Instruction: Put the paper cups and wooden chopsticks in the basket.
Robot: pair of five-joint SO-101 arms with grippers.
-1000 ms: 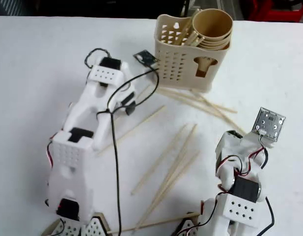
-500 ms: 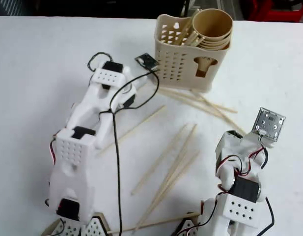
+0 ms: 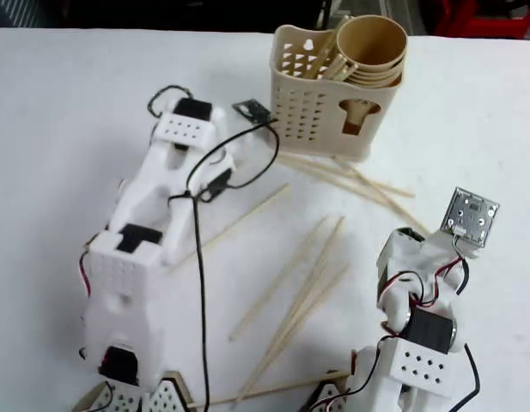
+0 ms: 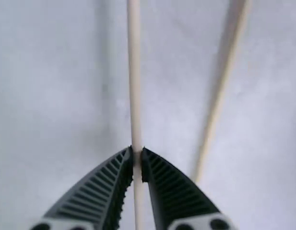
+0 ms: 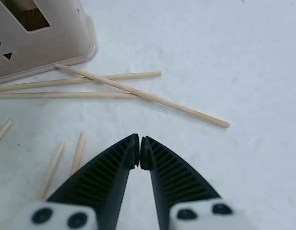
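The table (image 3: pixel 67 86) is seen steeply from above. Wrist views are taken close over it, facing forward; basket (image 5: pixel 47 48) and adjacent chopsticks (image 5: pixel 66 95) are shared by right wrist and high views.

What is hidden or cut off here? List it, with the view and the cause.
1. Left wrist view: the picture's edge cuts off the far end of the chopstick clamped in the left gripper.
2. High view: the basket wall hides how many paper cups are nested.
3. High view: arm bases cover the bottom chopstick's ends.
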